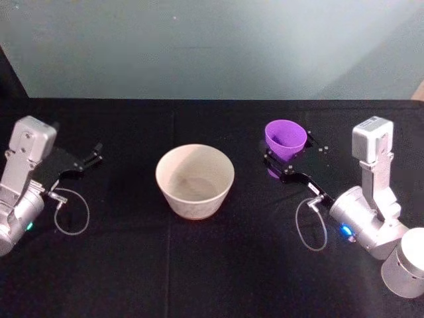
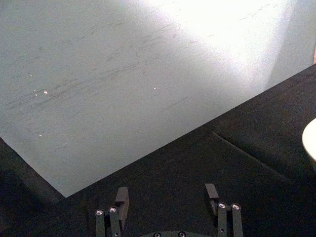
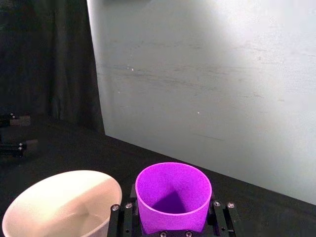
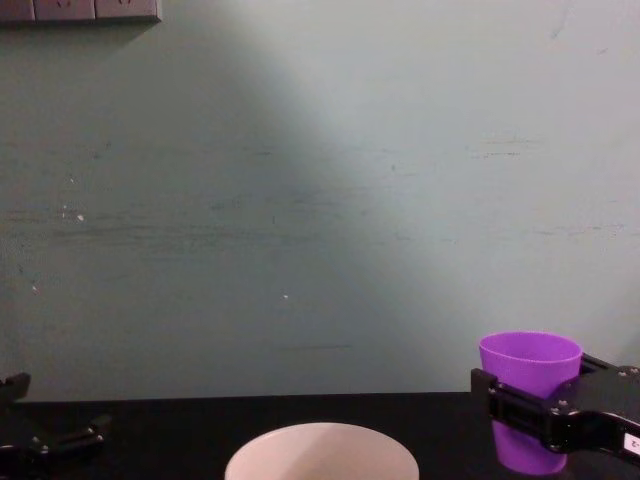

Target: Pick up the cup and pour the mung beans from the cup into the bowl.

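Right now the right gripper (image 1: 289, 150) has its fingers clamped on the upright purple cup (image 1: 285, 136), which is near the bowl (image 1: 195, 199) on its right side. Off to the left over the black counter (image 1: 199, 265), the left gripper (image 1: 93, 155) has its fingers spread apart, holding nothing.

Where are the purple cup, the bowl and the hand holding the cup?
cup (image 1: 286, 138): head view, on its inside wall.
bowl (image 1: 194, 204): head view, on its outer front wall.
right hand (image 3: 172, 219): right wrist view, midway between its fingertips.
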